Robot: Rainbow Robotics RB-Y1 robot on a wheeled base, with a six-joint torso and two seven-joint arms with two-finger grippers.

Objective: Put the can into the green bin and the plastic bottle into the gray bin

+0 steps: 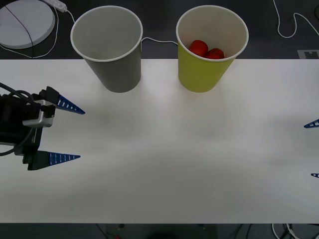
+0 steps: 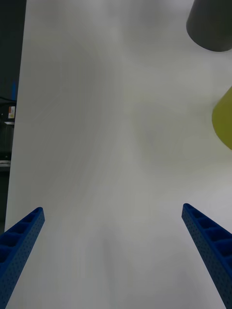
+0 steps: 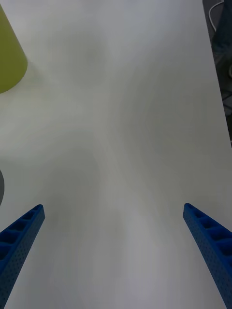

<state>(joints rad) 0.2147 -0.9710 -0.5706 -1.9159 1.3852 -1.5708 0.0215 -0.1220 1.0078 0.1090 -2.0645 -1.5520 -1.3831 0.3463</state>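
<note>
The gray bin point(image 1: 117, 69) stands at the back left of the white table point(image 1: 164, 164), and the green bin point(image 1: 202, 74) stands to its right. Inside the green bin lies the red can point(image 1: 198, 48), with a second red thing point(image 1: 215, 53) beside it. The plastic bottle is out of view. My left gripper point(image 1: 79, 134) hangs open over the table's left side with nothing between its fingers. My right gripper point(image 1: 310, 150) is open at the right edge. In the right wrist view, my right gripper point(image 2: 113, 212) faces bare table, with the gray bin point(image 2: 210, 24) and green bin point(image 2: 223, 120) far off. In the left wrist view, my left gripper point(image 3: 113, 210) is wide apart, and the green bin point(image 3: 8, 58) is at the edge.
Behind the table, on the dark floor, lie a white round disc point(image 1: 25, 22) at the back left and white cables point(image 1: 294, 25) at the back right. A thin white cable point(image 1: 159, 41) runs between the two bins. The table's front edge is near the lower border.
</note>
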